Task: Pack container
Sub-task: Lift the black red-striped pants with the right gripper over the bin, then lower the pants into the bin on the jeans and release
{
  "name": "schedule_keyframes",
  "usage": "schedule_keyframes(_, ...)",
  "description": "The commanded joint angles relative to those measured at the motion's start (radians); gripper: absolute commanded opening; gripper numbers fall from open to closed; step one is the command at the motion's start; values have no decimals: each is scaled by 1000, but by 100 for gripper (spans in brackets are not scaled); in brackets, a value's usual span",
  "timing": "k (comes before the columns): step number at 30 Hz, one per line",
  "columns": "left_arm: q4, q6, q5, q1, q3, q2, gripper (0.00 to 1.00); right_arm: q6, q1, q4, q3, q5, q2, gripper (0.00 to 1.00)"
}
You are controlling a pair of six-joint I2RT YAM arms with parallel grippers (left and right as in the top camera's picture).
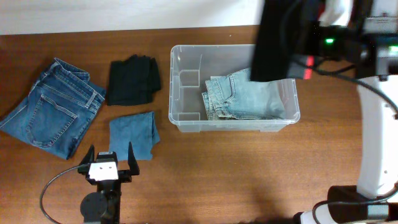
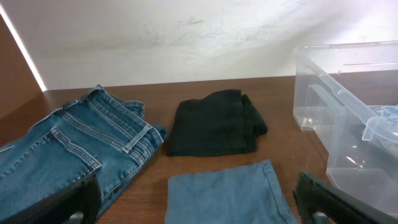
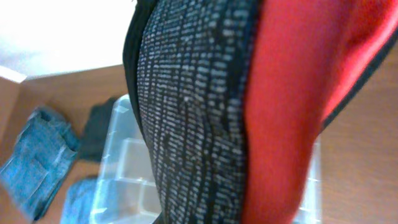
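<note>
I see pale denim (image 1: 245,96) in the container (image 1: 186,121), my right gripper (image 1: 314,37) clenched on a dark garment (image 1: 273,43) above it, my left gripper (image 1: 111,152) released, and jeans (image 1: 53,106), a black cloth (image 1: 134,79) and a blue cloth (image 1: 134,132) unpacked.

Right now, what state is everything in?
Container: lidless, light jeans inside.
Light jeans: folded, lying flat.
Dark garment: hanging over container, held.
Right jaws: shut on dark garment.
Left jaws: open, empty.
Dark jeans: folded, on table.
Black cloth: folded, on table.
Blue cloth: folded, on table.

The bin (image 1: 231,125) is free in its left quarter – pale jeans (image 1: 249,99) fill the right, and a hanging black cloth (image 1: 277,43) blocks the far right corner.
</note>
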Motion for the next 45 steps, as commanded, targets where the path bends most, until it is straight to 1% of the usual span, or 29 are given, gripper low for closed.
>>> schedule_keyframes(1,3,19,-11,3,-7,-8,99,-17,71,30,23,-19,26,4)
schedule_keyframes(8,3,19,-11,3,-7,-8,99,-40,160,67,23,-19,131,4)
schedule_keyframes(14,3,19,-11,3,-7,-8,99,-40,185,67,23,-27,243,4)
schedule_keyframes(20,3,19,-11,3,-7,-8,99,-43,185,34,22,-9,298,4)
schedule_keyframes(21,3,19,-11,3,-7,-8,99,-61,185,27,21,-4,309,4)
schedule_keyframes(31,3,19,-11,3,-7,-8,99,-69,186,29,-61,-5,364,4)
schedule_keyframes(45,3,19,-11,3,-7,-8,99,-69,186,10,-66,-4,365,4)
